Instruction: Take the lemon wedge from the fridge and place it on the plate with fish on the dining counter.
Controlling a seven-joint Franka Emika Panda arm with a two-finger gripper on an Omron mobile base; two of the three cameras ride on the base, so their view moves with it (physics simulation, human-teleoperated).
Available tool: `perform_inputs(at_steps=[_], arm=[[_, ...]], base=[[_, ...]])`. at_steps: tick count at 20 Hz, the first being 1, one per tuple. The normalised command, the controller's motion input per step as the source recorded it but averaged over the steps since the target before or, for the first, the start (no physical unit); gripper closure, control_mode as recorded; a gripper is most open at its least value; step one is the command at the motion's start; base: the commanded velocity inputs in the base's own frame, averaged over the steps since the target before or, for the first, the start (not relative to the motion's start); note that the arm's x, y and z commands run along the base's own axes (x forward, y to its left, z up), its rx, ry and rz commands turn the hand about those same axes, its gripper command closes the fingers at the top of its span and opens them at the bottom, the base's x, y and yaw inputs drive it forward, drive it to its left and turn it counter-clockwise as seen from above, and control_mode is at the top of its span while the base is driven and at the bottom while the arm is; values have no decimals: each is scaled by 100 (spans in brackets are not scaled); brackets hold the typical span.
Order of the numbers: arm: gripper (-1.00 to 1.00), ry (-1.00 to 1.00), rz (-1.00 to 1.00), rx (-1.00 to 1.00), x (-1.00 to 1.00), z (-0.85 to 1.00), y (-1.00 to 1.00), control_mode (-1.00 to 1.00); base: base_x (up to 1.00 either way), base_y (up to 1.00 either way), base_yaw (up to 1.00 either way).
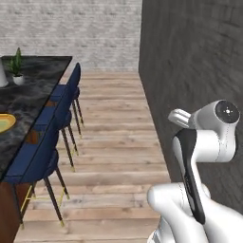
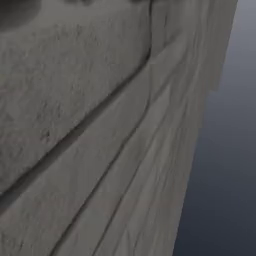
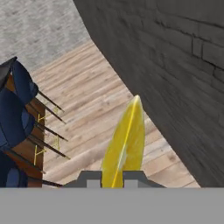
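Observation:
The lemon wedge [image 3: 124,142] is a thin bright yellow slice standing up between my fingertips [image 3: 133,177] in the hand view; my gripper [image 3: 113,180] is shut on it. It hangs above the wooden floor, beside a dark brick wall. In the left base view the dining counter [image 1: 28,97] with its black marble top runs along the left side. An edge of the yellow-orange plate with fish [image 1: 5,122] shows at the far left of that counter. My white arm [image 1: 204,156] is folded at the lower right. The fridge is out of view.
Blue stools [image 1: 45,152] with thin dark legs line the counter's near side. A small potted plant [image 1: 17,66] stands at the counter's far end. A dark grey brick wall [image 1: 199,71] rises close on the right. Plank floor [image 1: 114,133] lies open between stools and wall.

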Motion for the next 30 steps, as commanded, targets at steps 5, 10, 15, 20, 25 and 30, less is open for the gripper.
perform_inputs(at_steps=[5, 10, 15, 20, 25, 30], arm=[[100, 0, 0, 0, 0, 0, 0, 100], [100, 0, 0, 0, 0, 0, 0, 100], [100, 0, 0, 0, 0, 0, 0, 100], [100, 0, 0, 0, 0, 0, 0, 100], [100, 0, 0, 0, 0, 0, 0, 100], [100, 0, 0, 0, 0, 0, 0, 100]], base=[[100, -56, 26], [98, -12, 45], [27, 5, 68], [15, 0, 70], [50, 4, 59], [98, -2, 7]])
